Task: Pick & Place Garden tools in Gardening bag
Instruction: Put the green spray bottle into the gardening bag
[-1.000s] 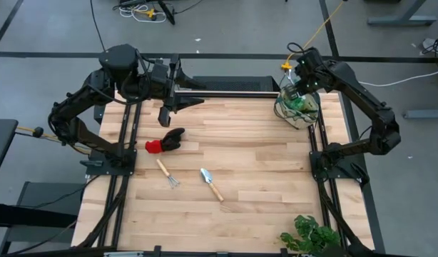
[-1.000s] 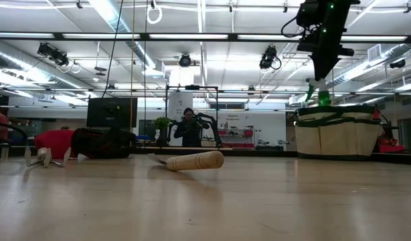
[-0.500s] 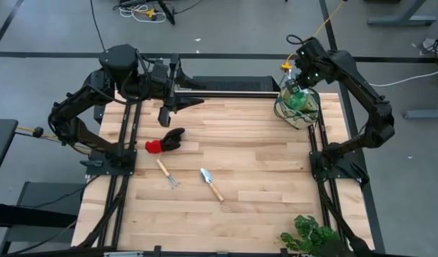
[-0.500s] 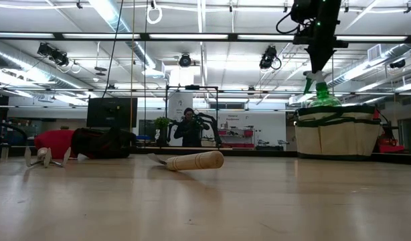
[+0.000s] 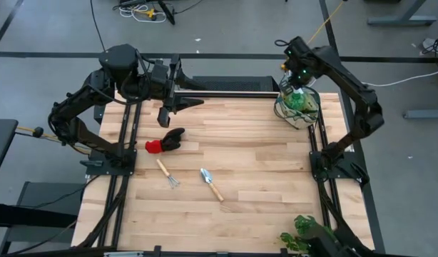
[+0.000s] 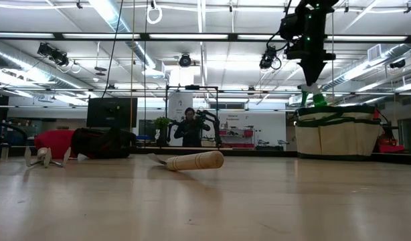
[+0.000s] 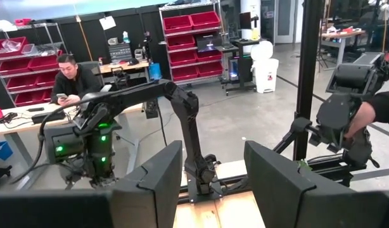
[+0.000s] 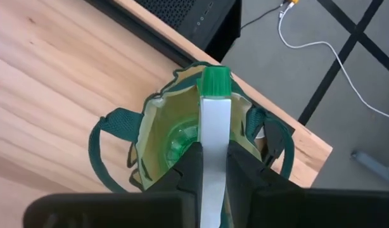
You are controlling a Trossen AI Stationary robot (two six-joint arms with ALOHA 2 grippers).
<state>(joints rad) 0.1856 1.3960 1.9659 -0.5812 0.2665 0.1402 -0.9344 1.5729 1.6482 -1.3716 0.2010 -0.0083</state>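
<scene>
Right wrist view shows the right tool (image 8: 213,166) pinching the green plastic spray bottle (image 8: 213,111) over the tan fabric gardening bag (image 8: 158,130) at the table's (image 5: 262,157) far right corner. The left tool (image 5: 177,101) waits part open near the far left corner.

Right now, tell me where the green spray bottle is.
The green spray bottle is pinched by its head in the right gripper, hanging over the open gardening bag at the table's far right corner in the high view, its body down inside the bag's mouth.
</scene>
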